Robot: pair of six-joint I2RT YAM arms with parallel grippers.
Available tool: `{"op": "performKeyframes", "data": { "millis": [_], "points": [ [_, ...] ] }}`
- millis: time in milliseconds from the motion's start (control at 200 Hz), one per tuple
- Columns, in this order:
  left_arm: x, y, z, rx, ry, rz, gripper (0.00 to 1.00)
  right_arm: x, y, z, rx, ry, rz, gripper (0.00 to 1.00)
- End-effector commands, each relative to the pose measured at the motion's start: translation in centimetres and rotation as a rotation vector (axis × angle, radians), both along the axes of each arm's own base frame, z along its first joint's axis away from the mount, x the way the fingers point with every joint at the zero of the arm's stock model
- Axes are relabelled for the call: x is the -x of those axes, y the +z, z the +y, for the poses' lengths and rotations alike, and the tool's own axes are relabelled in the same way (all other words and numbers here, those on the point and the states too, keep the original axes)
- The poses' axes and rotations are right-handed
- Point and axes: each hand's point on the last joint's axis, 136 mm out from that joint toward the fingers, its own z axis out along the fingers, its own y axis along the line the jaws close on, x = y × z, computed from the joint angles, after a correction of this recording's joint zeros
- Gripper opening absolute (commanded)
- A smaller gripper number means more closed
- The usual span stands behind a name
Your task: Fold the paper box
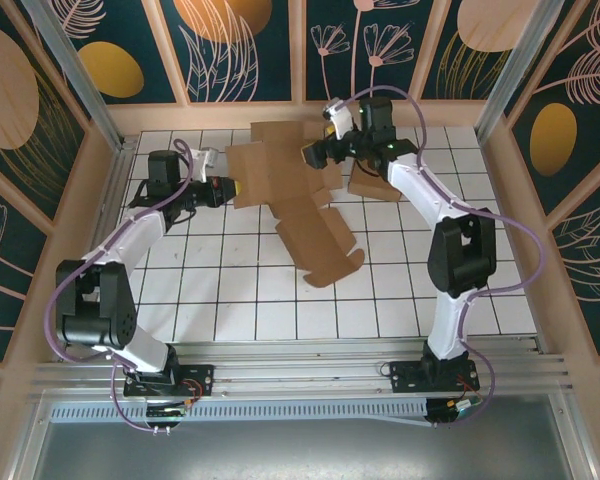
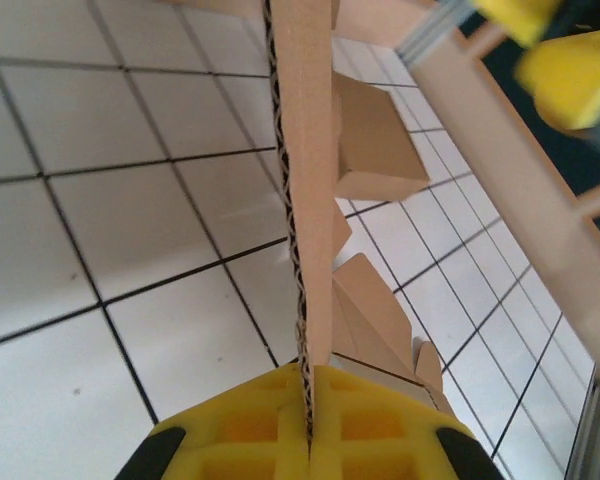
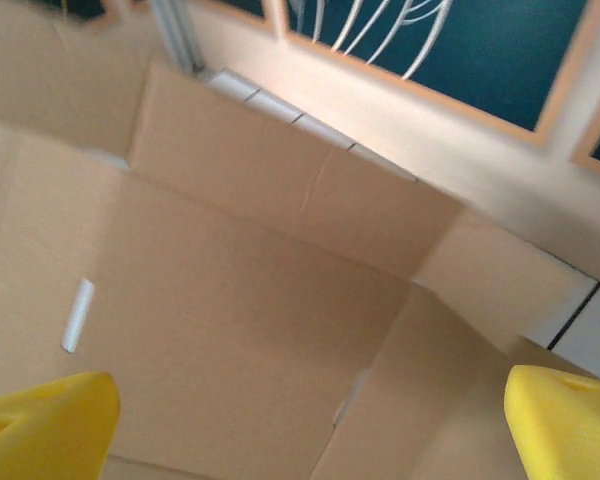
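Left hand pinches paper box

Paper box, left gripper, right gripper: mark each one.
paper box (image 1: 298, 222), top external view, flat middle panel.
left gripper (image 2: 308, 425), left wrist view, where it pinches the box edge.
right gripper (image 3: 302, 425), right wrist view, midway across its open gap.

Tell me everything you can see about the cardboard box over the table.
The paper box is an unfolded brown corrugated cardboard blank, held up over the white gridded table. It has creased panels, flaps and a rounded tab at its near end. The left pincer is shut on its left edge; the right pincer stands open above its far side.
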Motion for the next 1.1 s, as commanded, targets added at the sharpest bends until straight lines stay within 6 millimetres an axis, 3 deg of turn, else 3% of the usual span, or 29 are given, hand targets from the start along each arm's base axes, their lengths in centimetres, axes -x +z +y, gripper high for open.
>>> {"op": "performKeyframes", "data": {
  "millis": [0,75,160,240,395,616,851,951,1096],
  "points": [
    [1.2,2.9,-0.6,-0.077,-0.129,-0.26,0.0,2.3,-1.0,1.2,0.188,0.272,-0.252,0.99],
    [1.4,2.6,-0.7,-0.153,-0.161,-0.346,0.0,3.1,-0.9,0.8,0.313,0.345,-0.429,0.99],
    [0.9,2.6,-0.6,-0.197,-0.158,-0.401,0.0,3.4,1.3,0.5,0.344,0.385,-0.552,0.99],
    [0.4,2.6,-1.0,-0.242,-0.177,-0.451,0.0,2.9,3.2,-0.2,0.352,0.393,-0.609,0.99],
    [0.7,2.1,-2.2,-0.371,-0.301,-0.583,0.0,2.5,3.8,-0.5,0.453,0.412,-0.713,0.98],
    [0.9,2.3,-2.2,-0.449,-0.347,-0.698,0.0,1.7,6.1,-0.9,0.476,0.36,-0.814,0.95],
    [0.8,2.1,-2.3,-0.461,-0.364,-0.7,0.0,0.8,5.4,-0.3,0.483,0.461,-0.785,0.92],
    [0.8,2.6,-2.4,-0.448,-0.363,-0.719,0.0,1.2,3.9,0.4,0.478,0.53,-0.733,0.73],
    [0.5,2.4,-2.1,-0.484,-0.355,-0.729,0.0,2.1,2.1,0.8,0.476,0.587,-0.683,0.58]
  ]
}}
